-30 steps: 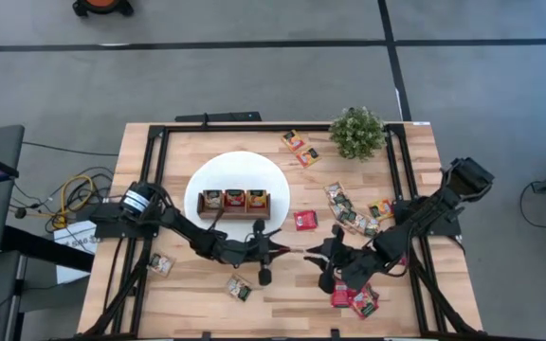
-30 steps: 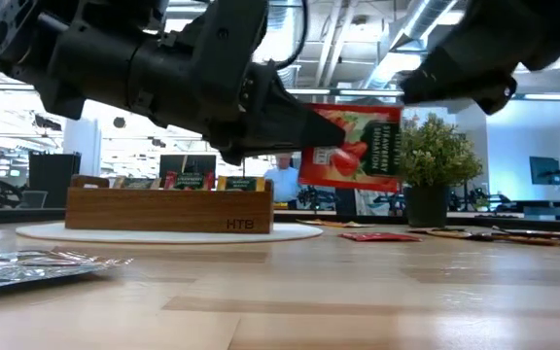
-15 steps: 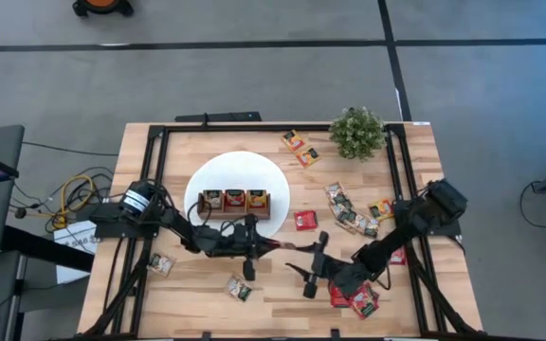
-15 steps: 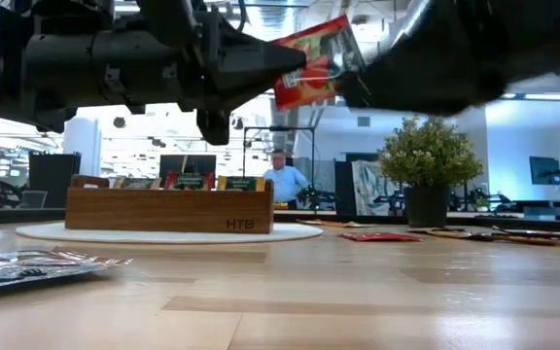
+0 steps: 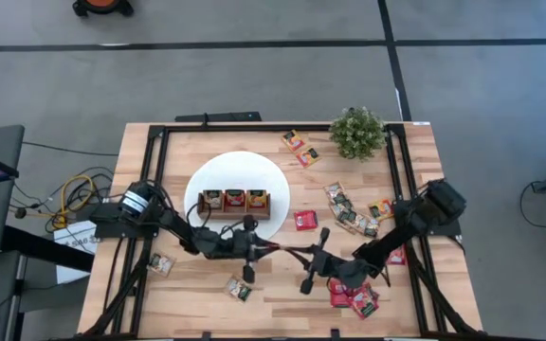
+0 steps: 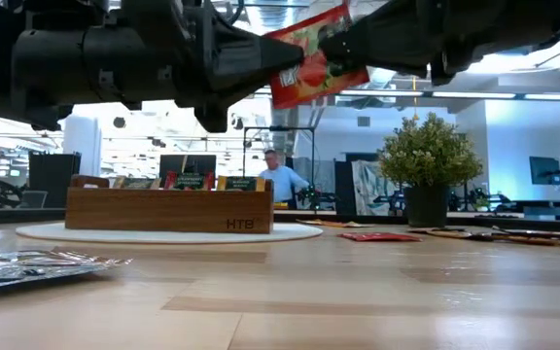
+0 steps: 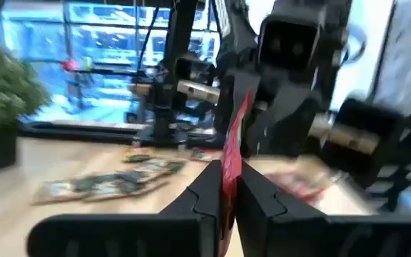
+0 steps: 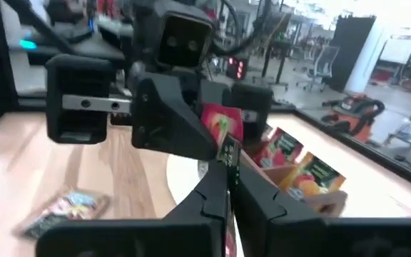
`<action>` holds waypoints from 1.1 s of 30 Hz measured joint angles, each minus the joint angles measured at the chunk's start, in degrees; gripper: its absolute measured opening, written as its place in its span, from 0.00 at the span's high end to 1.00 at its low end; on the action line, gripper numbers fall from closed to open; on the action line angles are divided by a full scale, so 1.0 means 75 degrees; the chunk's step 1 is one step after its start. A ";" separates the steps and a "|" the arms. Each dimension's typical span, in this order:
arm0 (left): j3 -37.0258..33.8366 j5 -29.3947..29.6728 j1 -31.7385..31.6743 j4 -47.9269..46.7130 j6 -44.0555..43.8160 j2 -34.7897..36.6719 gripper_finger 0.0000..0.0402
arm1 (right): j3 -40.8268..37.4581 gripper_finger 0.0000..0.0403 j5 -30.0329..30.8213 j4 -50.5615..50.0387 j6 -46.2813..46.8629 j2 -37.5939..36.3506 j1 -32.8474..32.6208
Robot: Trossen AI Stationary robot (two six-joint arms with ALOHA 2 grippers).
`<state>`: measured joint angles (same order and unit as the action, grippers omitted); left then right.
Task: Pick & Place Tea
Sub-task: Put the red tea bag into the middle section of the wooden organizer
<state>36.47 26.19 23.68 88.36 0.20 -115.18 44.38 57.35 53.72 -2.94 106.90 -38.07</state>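
A red tea sachet (image 6: 309, 60) hangs in the air over the table's middle, near the wooden tray (image 5: 234, 201) on the white disc (image 5: 202, 180). My left gripper (image 5: 271, 248) reaches in level from the left and is shut on it. My right gripper (image 5: 298, 253) comes level from the right and is shut on its other side. More tea sachets lie flat on the table: a red one (image 5: 304, 220), a cluster (image 5: 352, 213), a pair (image 5: 300, 149), a red pile (image 5: 354, 296) and single ones (image 5: 238, 287) (image 5: 160, 263). My left gripper pinches the sachet's left edge (image 6: 282, 73) between its two fingers, coming level from the table's left. In the left wrist view the sachet (image 7: 230, 153) stands edge-on between the fingers. It is lifted clear and tilted. My right gripper pinches the opposite, upper right edge (image 6: 334, 37) between its two fingers, level from the table's right. In the right wrist view the sachet (image 8: 224, 135) rises just past the fingertips. The sachet spans the gap between the two grippers, clear of the table.
A potted plant (image 5: 356, 133) stands at the far right. The tray's three compartments hold upright sachets. A black frame (image 5: 159, 142) runs along the table's edges. A person (image 6: 282, 180) shows far behind the table.
My right gripper opened wide, went toward the left gripper and shut on the red sachet. My left gripper tipped upward, and the sachet went from hanging upright below it to tilted and higher, now held from both sides.
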 joint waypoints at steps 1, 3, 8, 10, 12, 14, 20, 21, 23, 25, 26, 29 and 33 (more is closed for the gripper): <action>0.0000 0.0163 0.0008 -0.0427 0.0233 0.0095 0.93 | 0.0000 0.98 -0.0006 -0.0546 0.0282 -0.0217 -0.0007; 0.0000 0.0526 0.0007 -0.1741 0.0405 0.0406 0.86 | 0.0000 0.99 -0.0196 -0.2015 0.1129 -0.0782 -0.0010; 0.0280 0.1402 -0.0023 -0.5441 0.0100 0.1635 0.66 | 0.0255 1.00 -0.2136 -0.6014 0.3886 -0.2017 0.0467; 0.0458 0.1649 -0.0020 -0.6154 0.0084 0.1899 0.60 | 0.0392 1.00 -0.2832 -0.6806 0.4326 -0.2120 0.0778; 0.0539 0.1684 -0.0007 -0.6434 0.0116 0.2041 0.57 | 0.0417 1.00 -0.3365 -0.7152 0.4393 -0.2080 0.1028; 0.0592 0.1478 -0.0006 -0.6570 0.0110 0.2069 0.57 | 0.0437 1.00 -0.3699 -0.7039 0.4401 -0.1889 0.1190; 0.0878 0.1083 -0.0115 -0.7317 -0.0392 0.2017 0.59 | 0.0434 0.93 -0.3897 -0.6560 0.4874 -0.1104 0.1247; 0.1042 0.1116 -0.0150 -0.7794 -0.0499 0.2011 0.59 | 0.0434 0.90 -0.3962 -0.6550 0.5083 -0.1004 0.1292; 0.1462 0.1160 -0.0201 -0.8689 -0.0692 0.1892 0.61 | 0.0437 0.84 -0.4073 -0.6508 0.5535 -0.0775 0.1431; 0.1838 0.1140 -0.0231 -0.9580 -0.0924 0.1738 0.64 | 0.0434 0.77 -0.4075 -0.6532 0.5844 -0.0535 0.1607; 0.2034 0.1086 -0.0255 -0.9850 -0.1025 0.1588 0.66 | 0.0434 0.75 -0.4079 -0.6545 0.5896 -0.0438 0.1684; 0.2415 0.1073 -0.0310 -1.0225 -0.1138 0.1081 0.74 | 0.0434 0.69 -0.4254 -0.6574 0.5887 -0.0208 0.1855; 0.2815 0.1134 -0.0385 -1.0043 -0.0868 0.0304 0.85 | 0.0440 0.65 -0.4681 -0.6778 0.5762 -0.0293 0.1781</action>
<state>57.58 34.70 20.80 13.04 -6.31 -112.90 47.68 22.24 2.89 40.27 104.70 -24.71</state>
